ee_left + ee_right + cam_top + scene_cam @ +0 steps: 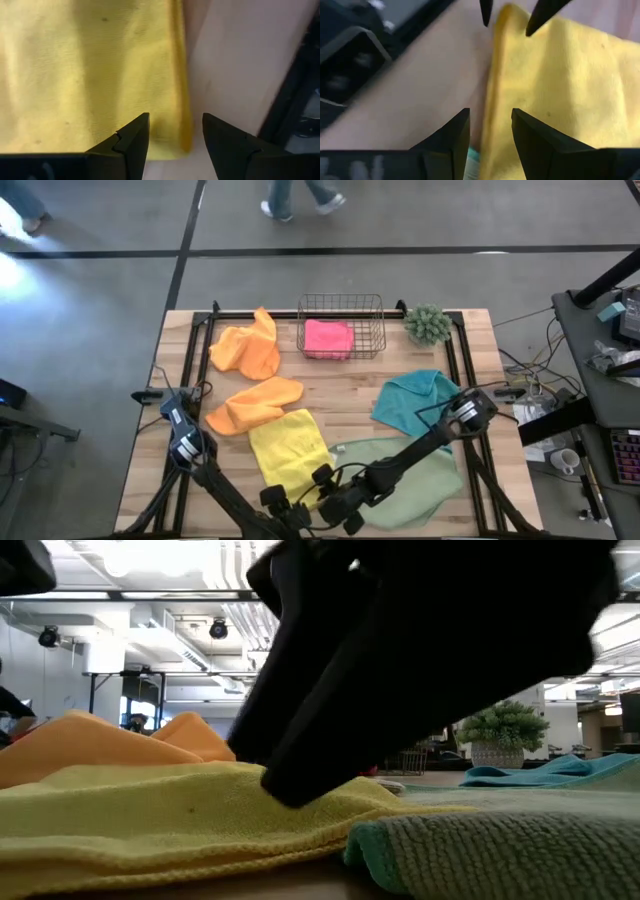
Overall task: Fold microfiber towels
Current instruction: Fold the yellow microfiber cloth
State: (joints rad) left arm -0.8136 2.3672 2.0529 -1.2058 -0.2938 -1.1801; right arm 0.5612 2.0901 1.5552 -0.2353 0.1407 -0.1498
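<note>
Six towels counted on the wooden table (330,395): two orange (248,348) (252,406) at the left, one pink (328,338) folded inside the wire basket (341,326) at the far edge, one teal (415,400) at the right, one yellow (288,445) near centre, one light green (415,480) beside it, edges touching. One small fuzzy plant (428,324) sits right of the basket. Left gripper (175,137) spread, fingers straddling the yellow towel's near edge. Right gripper (490,131) likewise spread over the same edge, facing the left one. In the low view a dark arm blocks much of the background.
</note>
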